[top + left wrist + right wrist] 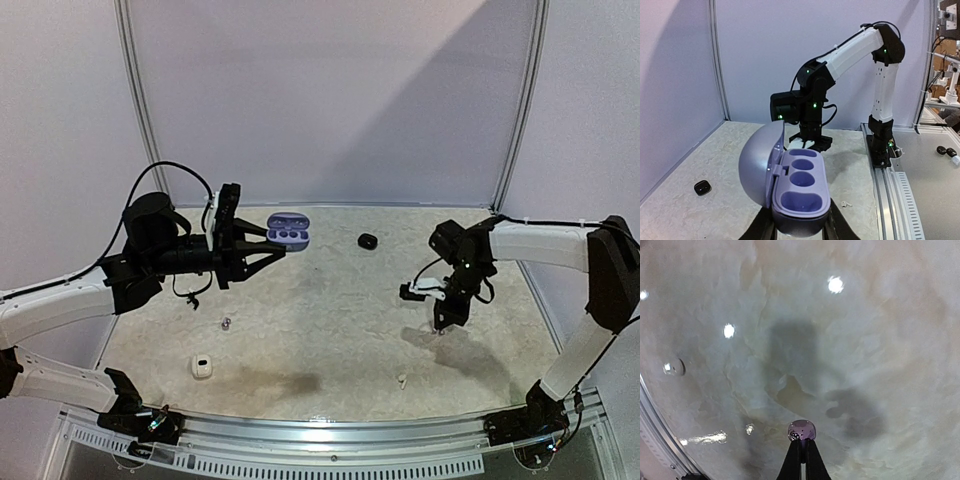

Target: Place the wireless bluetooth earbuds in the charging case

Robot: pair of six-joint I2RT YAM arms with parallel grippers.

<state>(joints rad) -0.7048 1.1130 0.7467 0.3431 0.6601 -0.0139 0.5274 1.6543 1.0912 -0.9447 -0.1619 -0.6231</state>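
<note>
**Top external:** the left tool (278, 244) clamps the open lilac charging case (291, 229) aloft over the tabletop (320, 310).
**Left wrist:** the lid stands hinged at the left, with the wells facing up.
**Right wrist:** the right tool (801, 447), its fingers almost together, pinches a purple earbud (802, 430) clear of the tabletop.

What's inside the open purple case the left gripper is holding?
Four moulded wells, all empty; nothing sits in the purple case. The wells' near walls are hidden behind its rim.
</note>
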